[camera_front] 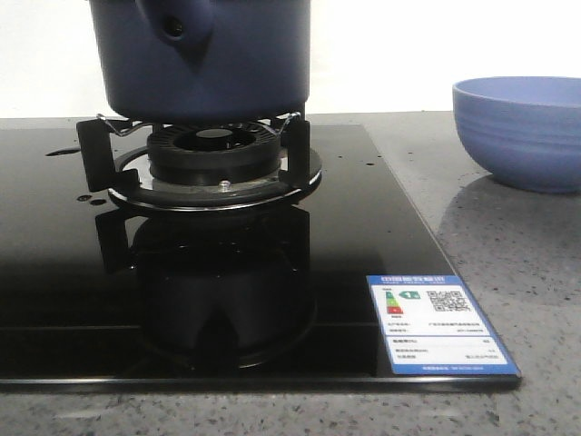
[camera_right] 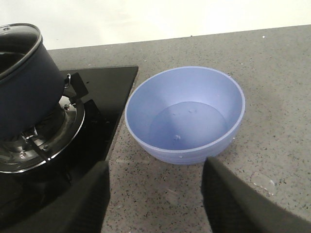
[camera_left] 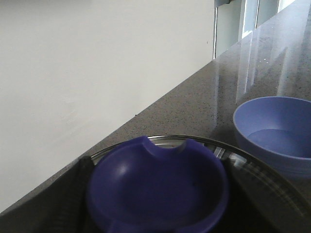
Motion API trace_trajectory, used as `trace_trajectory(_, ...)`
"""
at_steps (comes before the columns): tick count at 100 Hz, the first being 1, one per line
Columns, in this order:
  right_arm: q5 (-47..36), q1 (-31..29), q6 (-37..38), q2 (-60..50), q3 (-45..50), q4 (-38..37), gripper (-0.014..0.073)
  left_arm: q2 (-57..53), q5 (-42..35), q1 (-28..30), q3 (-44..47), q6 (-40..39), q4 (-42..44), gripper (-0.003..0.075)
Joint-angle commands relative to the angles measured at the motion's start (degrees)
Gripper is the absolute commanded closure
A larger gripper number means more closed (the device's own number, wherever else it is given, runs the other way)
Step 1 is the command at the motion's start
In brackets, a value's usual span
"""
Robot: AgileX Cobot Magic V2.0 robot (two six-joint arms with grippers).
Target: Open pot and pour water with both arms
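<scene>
A kitchen. A black glass gas hob (camera_front: 381, 227) sits in a speckled stone counter (camera_right: 272, 87). A bowl (camera_front: 522, 132) stands at two o'clock of the burner (camera_front: 213, 159).

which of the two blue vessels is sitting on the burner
The large dark navy-blue pot sits on the black gas burner. The smaller light blue ribbed bowl stands on the grey speckled counter to its right.

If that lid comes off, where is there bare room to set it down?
Bare grey counter lies beyond the light blue bowl, and in front of it toward the right claw. The burner is taken by the pot.
</scene>
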Motion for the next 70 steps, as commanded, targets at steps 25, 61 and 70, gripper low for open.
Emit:
trace_trajectory(25, -4.58, 0.09, -0.54, 0.75, -1.89, -0.01, 0.0215, -0.04, 2.93, -0.18, -1.87, -0.18, -4.10, 0.0400)
trace_trajectory(61, -4.44, 0.09, -0.54, 0.75, -1.89, -0.01, 0.0215, -0.04, 3.02, -0.18, -1.87, -0.18, -4.36, 0.0533)
trace_trajectory(70, -4.44, 0.09, -0.54, 0.75, -1.89, -0.01, 0.0215, -0.04, 3.06, -0.18, -1.87, -0.18, -4.36, 0.0533)
